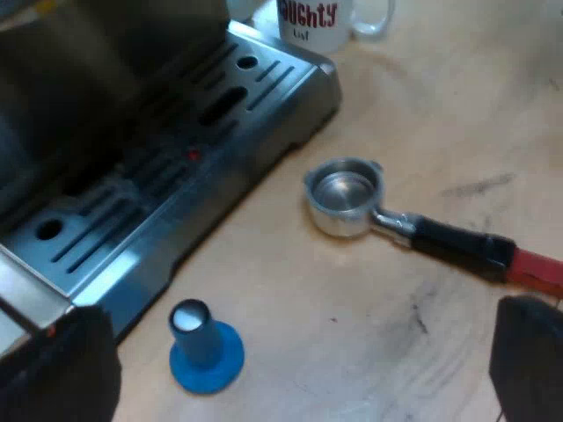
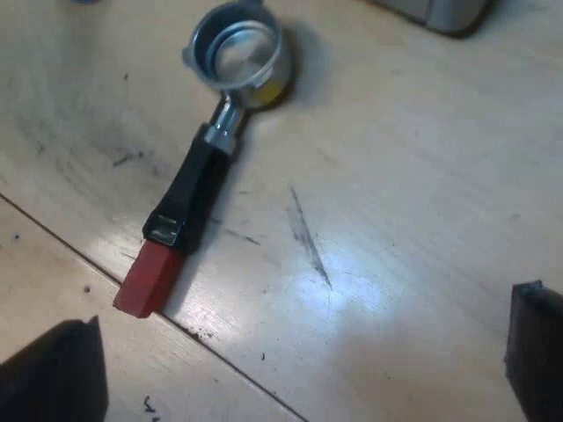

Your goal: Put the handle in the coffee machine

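My left hand (image 1: 299, 356) is spread wide above the counter (image 1: 440, 105), gripping nothing. My right hand (image 2: 299, 352) is just as far apart and bare. The holder (image 1: 413, 230) lies loose on the counter, basket up, near the machine (image 1: 176, 176) but not touching it. From the left wrist its red end is cut off. The machine's upper part is too dark to read. The tamper (image 1: 204, 347) stands upright beside the machine. The mug (image 1: 317, 22) is half cut off.
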### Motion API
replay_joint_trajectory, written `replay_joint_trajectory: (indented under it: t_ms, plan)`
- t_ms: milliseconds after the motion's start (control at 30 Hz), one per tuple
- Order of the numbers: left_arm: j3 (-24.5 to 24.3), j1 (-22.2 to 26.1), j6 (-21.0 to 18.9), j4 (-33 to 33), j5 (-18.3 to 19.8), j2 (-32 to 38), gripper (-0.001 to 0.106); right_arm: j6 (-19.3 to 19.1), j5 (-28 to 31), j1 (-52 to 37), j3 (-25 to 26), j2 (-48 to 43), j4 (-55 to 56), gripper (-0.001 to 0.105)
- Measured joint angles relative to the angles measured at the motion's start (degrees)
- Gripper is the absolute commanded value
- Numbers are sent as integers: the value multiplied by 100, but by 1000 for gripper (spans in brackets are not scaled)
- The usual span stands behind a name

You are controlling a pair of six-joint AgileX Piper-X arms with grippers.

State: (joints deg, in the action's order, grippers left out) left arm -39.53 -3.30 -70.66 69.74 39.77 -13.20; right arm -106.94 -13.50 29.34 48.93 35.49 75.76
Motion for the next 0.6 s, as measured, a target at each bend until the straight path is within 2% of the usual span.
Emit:
replay_joint_trajectory:
  t_ms: [67, 167, 433, 567, 600]
  plan:
    - [0, 0, 459, 234, 190, -193, 86, 238, 260, 468, 0, 224, -12, 93]
    - [0, -85, 749, 357, 278, -345, 86, 587, 569, 1003, 0, 530, -86, 93]
    - [0, -821, 900, 357, 322, -613, 86, 1274, 1016, 1683, 0, 1054, -401, 93]
    - [0, -1499, 899, 416, 320, -791, 86, 1961, 1319, 1978, 0, 1430, -485, 93]
    - [0, -1525, 899, 423, 320, -802, 86, 2015, 1350, 1997, 0, 1446, -485, 93]
